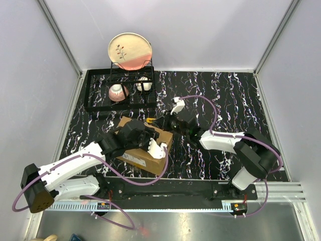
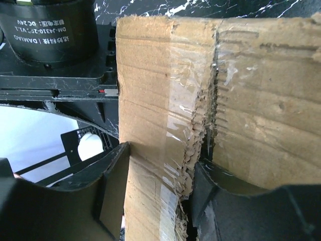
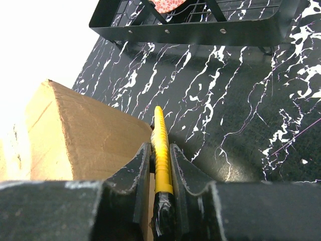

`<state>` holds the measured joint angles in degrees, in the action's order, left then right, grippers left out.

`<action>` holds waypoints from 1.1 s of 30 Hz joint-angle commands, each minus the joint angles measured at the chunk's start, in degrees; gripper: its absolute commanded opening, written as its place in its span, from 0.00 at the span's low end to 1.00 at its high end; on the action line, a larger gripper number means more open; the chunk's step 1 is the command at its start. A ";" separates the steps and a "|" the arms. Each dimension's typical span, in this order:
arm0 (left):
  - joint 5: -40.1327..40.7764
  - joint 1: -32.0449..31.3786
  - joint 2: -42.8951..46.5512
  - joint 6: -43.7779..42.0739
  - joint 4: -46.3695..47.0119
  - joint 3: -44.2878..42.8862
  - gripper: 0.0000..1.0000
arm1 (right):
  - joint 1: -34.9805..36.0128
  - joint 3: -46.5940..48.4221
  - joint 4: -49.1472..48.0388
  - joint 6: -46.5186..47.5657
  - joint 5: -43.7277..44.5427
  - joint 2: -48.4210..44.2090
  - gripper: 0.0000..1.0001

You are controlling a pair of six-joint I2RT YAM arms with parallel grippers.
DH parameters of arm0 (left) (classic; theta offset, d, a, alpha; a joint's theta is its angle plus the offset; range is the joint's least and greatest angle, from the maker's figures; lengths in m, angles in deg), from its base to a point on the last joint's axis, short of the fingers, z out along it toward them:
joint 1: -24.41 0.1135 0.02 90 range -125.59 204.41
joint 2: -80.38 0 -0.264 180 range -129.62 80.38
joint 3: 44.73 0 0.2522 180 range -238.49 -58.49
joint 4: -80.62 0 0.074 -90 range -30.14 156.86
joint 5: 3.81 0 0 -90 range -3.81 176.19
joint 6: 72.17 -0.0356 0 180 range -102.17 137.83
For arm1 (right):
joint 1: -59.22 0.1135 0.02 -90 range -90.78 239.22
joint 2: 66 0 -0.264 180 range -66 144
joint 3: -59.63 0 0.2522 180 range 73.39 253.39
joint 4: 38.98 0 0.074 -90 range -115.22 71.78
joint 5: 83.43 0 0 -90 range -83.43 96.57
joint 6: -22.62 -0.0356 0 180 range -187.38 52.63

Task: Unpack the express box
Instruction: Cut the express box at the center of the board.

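The express box [image 1: 142, 158], a brown cardboard carton, lies on the black marbled table in front of the left arm. My left gripper [image 2: 160, 183] is down on its top. One finger [image 2: 114, 188] presses the outer side of the left flap [image 2: 150, 100]. The other finger [image 2: 220, 201] sits in the torn tape seam, so the flap is pinched between them. My right gripper [image 3: 160, 155] is shut on a yellow utility knife [image 3: 159, 135]. It hovers at the box's far right corner [image 3: 80, 140]. The top view shows the knife [image 1: 149, 120] pointing left over the box.
A black dish rack [image 1: 95, 93] stands at the back left, with a round plate [image 1: 129, 50] upright in it, a pink bowl [image 1: 118, 92] and a white cup [image 1: 143, 84]. The rack's rim [image 3: 200, 32] lies ahead of the right gripper. Grey walls enclose the table.
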<state>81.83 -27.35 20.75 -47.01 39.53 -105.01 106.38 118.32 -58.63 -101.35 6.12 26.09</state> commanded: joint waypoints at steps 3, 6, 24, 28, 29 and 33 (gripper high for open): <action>10.94 -1.75 -1.10 3.49 -0.97 -2.16 0.45 | 2.41 -1.60 -1.66 -1.18 -2.98 -3.32 0.00; 14.27 -2.81 -0.40 3.32 0.52 -2.61 0.37 | 2.41 -2.12 -1.66 -1.44 -2.89 -4.73 0.00; 23.34 -3.78 -1.62 15.53 7.82 -8.23 0.00 | 2.33 -7.57 6.42 -4.25 0.01 -19.40 0.00; 23.52 -3.69 -1.27 17.02 6.68 -8.94 0.00 | 2.15 -7.48 10.63 -3.29 4.91 -23.35 0.00; 23.69 -3.78 -0.84 17.81 6.68 -8.50 0.00 | 1.80 -7.57 13.78 -3.46 6.24 -24.67 0.00; 24.05 -3.69 0.13 19.84 6.33 -7.27 0.00 | -0.92 -8.89 23.63 -5.92 10.20 -36.94 0.00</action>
<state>103.56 -31.33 19.13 -32.04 40.49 -109.93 106.79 110.27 -43.68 -104.83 12.00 0.34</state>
